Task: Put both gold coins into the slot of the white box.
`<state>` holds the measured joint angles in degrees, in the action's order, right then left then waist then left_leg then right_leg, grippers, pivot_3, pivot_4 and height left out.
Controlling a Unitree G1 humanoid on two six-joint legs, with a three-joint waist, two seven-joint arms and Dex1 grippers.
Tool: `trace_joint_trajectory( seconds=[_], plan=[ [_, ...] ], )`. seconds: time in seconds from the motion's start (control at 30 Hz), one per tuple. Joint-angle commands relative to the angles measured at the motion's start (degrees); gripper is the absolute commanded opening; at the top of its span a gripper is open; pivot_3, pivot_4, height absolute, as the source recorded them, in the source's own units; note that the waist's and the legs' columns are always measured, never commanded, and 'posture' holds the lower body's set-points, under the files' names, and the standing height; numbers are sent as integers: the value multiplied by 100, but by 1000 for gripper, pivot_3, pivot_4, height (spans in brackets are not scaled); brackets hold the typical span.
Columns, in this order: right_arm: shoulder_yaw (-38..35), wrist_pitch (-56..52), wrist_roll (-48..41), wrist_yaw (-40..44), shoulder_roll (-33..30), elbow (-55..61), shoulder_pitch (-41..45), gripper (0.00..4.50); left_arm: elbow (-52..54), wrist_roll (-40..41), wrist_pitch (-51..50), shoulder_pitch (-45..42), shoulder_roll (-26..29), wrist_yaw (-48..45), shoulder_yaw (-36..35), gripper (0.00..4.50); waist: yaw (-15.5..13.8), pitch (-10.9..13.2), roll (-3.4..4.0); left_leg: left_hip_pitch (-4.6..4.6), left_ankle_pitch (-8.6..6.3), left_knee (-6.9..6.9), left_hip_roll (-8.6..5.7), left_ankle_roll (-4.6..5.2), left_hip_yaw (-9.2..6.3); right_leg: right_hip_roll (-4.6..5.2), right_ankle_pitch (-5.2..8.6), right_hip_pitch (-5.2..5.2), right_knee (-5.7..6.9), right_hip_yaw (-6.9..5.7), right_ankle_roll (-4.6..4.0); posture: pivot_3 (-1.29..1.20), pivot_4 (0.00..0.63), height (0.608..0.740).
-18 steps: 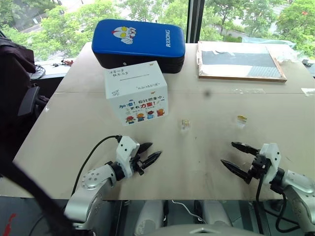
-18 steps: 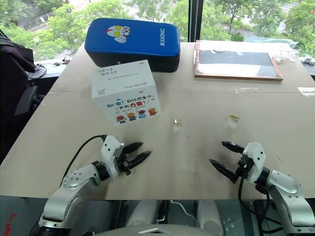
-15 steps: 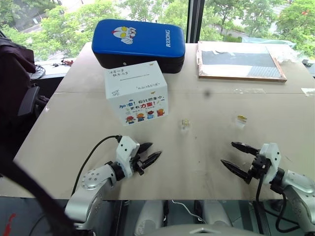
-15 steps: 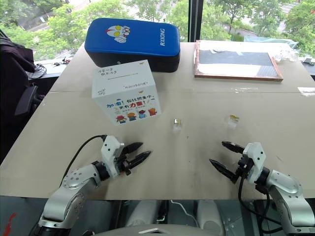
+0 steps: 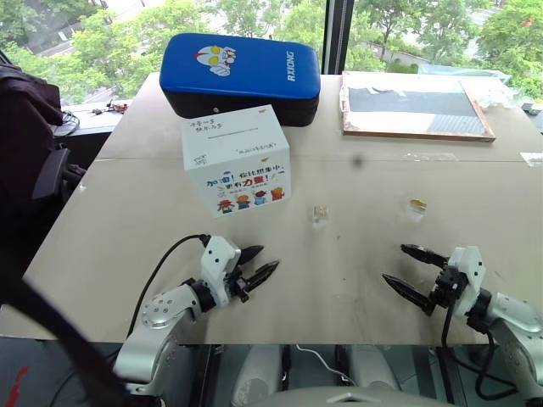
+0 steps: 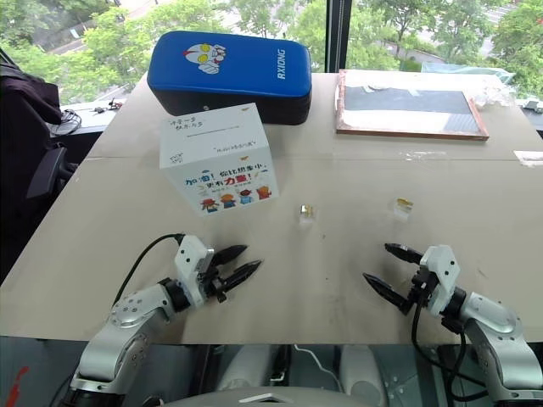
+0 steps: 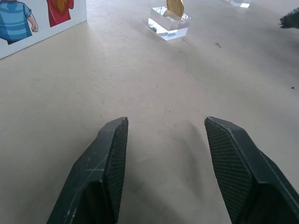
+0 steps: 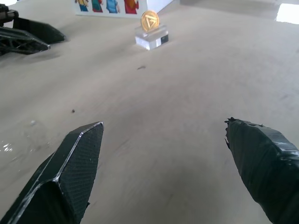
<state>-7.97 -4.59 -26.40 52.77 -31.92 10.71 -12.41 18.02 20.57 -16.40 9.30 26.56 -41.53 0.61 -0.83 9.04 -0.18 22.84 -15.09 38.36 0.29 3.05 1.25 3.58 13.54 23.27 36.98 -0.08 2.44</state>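
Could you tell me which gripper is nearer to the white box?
Left. The left gripper sits just in front of the box; the right gripper is far off to its right.

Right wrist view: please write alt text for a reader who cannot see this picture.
A gold coin stands upright on a small clear block on a beige table, just before the white box. The right gripper is open and empty, with the left gripper off to one side.

Beige table (image 5: 127,220) with a seam across the top, set against big windows (image 5: 382,25); green trees outside, bright daylight. Dark window post (image 5: 337,34) in the middle. Black chair (image 5: 34,144) on the left, dark floor below the table edge.
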Motion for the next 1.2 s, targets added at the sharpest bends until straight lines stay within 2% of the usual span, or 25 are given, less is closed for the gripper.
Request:
trace_joint_trajectory(
  seconds=[0.03,0.13,0.27,0.5,0.73,0.77,0.83,0.93,1.03,1.07,1.2],
  plan=[
    [-260,159,104,-257,-10,-43,231,4500,169,339,-169,-107,94,-235,-69,2628,-1,0,0,0,0,0,0,0,0,0,0,0,0,-2,0,0,150,740],
    [-421,214,122,-472,11,-255,598,4500,491,815,-474,-335,222,-451,-208,2628,1,4,-5,1,0,0,0,0,1,-1,0,0,0,-7,0,0,150,740],
    [-570,184,114,-749,66,-652,1209,4500,931,1061,-708,-710,514,-613,-219,2628,8,6,-7,2,1,1,-1,-1,0,-6,-10,0,2,-7,14,0,150,740],
    [-267,438,682,-638,-4,-2019,2148,4500,1328,816,-954,-1438,888,-567,105,2628,12,7,-8,2,1,-1,-1,-1,4,-44,-13,0,2,3,19,0,150,740],
    [-316,472,562,-503,157,-2678,2691,4500,1578,751,-1057,-1466,1043,-496,231,2628,30,7,-7,1,1,-1,0,-1,7,-46,-14,1,2,10,21,0,150,740],
    [-313,495,567,-486,169,-2719,2709,3957,1601,730,-1052,-1423,1050,-486,235,2683,25,7,-7,1,1,-1,0,-1,6,-46,-14,1,2,9,21,0,150,740],
    [-290,550,606,-448,170,-2780,2726,3259,1646,665,-1000,-1278,1073,-472,244,2683,23,7,-7,1,1,-1,1,-1,5,-46,-14,1,2,9,21,0,150,740],
    [-262,637,681,-413,161,-2887,2731,1958,1854,665,-1122,-1220,1130,-388,240,2683,17,7,-7,1,1,-2,1,-1,6,-45,-14,1,2,11,21,0,150,740],
    [-279,654,699,-454,177,-2932,2753,335,2080,767,-1353,-1286,1152,-266,208,2683,15,7,-7,2,1,-1,1,-1,6,-44,-14,1,2,14,21,0,150,740],
    [-281,676,704,-452,180,-2943,2758,57,2084,787,-1398,-1318,1131,-228,206,2683,16,7,-7,1,1,-1,1,-1,6,-43,-14,1,2,18,21,0,150,740],
    [-352,636,584,-469,226,-2881,2780,57,1996,811,-1455,-1418,983,-125,230,2683,19,7,-7,-1,1,-1,2,-1,6,-47,-14,0,3,26,21,0,150,740]
  ],
)
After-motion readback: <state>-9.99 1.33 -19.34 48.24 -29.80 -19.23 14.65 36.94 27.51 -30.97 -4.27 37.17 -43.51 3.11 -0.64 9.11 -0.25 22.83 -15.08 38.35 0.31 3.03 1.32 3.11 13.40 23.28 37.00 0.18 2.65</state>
